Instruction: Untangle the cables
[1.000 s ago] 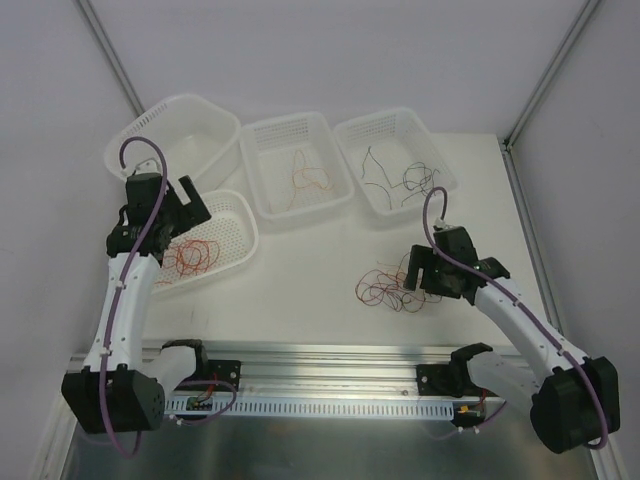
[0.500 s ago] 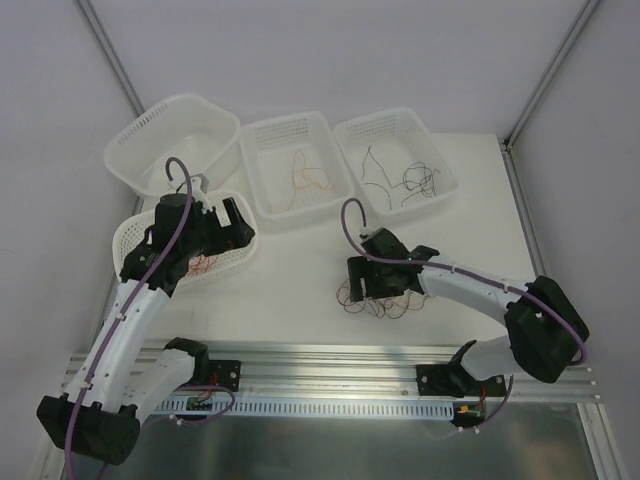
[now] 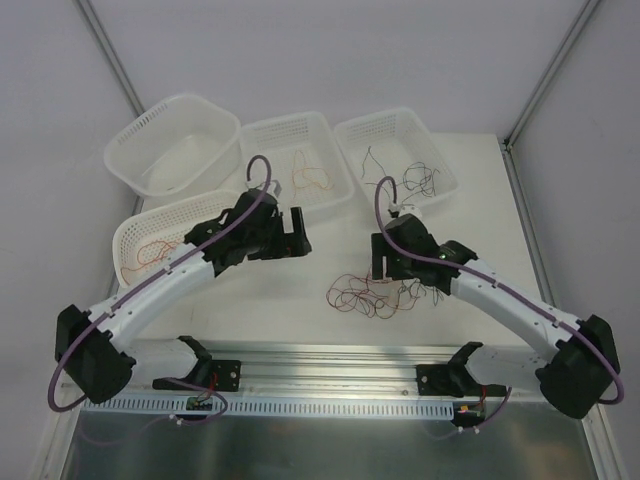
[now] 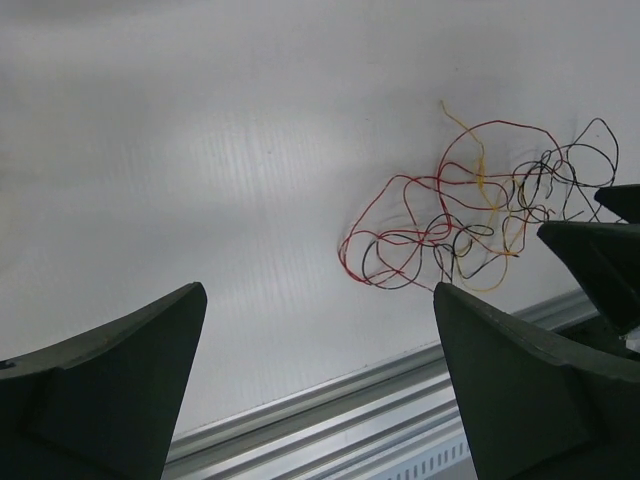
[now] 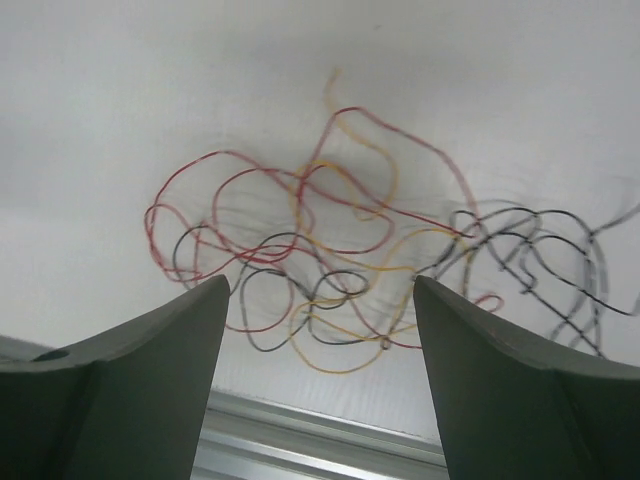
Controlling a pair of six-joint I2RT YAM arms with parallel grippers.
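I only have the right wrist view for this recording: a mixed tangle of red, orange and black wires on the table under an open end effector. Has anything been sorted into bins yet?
Observer: Yes. The top view shows orange wires lying in the middle white basket.
Operator: Any black ones put away?
Observer: A few black wires lie in the far right basket.
Operator: Where is the left end effector?
Observer: The left end effector hangs open over the table just left of the tangle, holding nothing.
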